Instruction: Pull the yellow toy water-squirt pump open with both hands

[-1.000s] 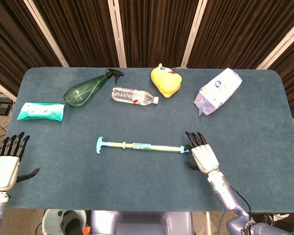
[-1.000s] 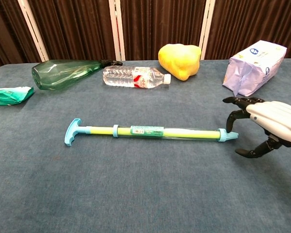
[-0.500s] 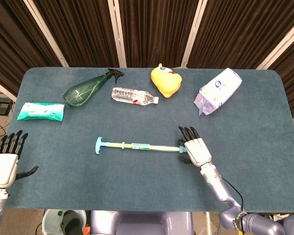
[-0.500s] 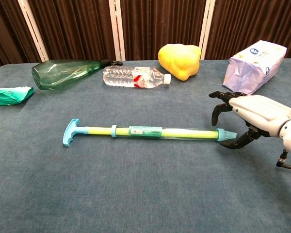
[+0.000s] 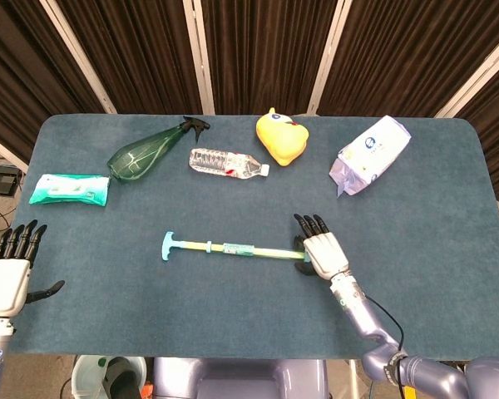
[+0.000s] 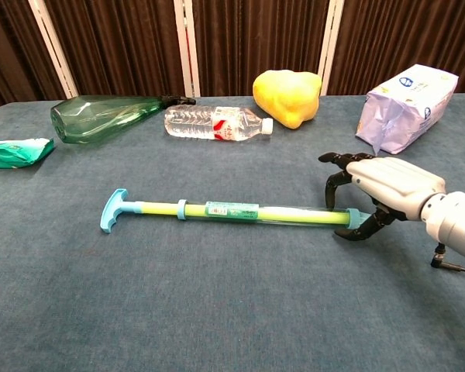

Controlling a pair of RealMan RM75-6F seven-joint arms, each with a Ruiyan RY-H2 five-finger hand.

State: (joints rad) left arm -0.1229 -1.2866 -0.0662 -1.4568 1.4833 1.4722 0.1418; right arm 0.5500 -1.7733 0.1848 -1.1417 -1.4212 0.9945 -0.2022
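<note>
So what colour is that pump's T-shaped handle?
Light blue handle, clearest in the chest view.

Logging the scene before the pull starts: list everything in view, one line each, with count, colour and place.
long toy water-squirt pump: one, yellow tube with light-blue T-handle, table centre, lying flat.
spray bottle: one, green, back left, on its side.
clear plastic water bottle: one, back centre, lying down.
duck-shaped toy: one, yellow, back centre-right.
tissue pack: one, white and lilac, back right.
wet-wipes pack: one, teal, left edge.
table: one, dark blue cloth.
left hand: near left edge, holding nothing.
right hand: fingers curled around the pump's right end.
</note>
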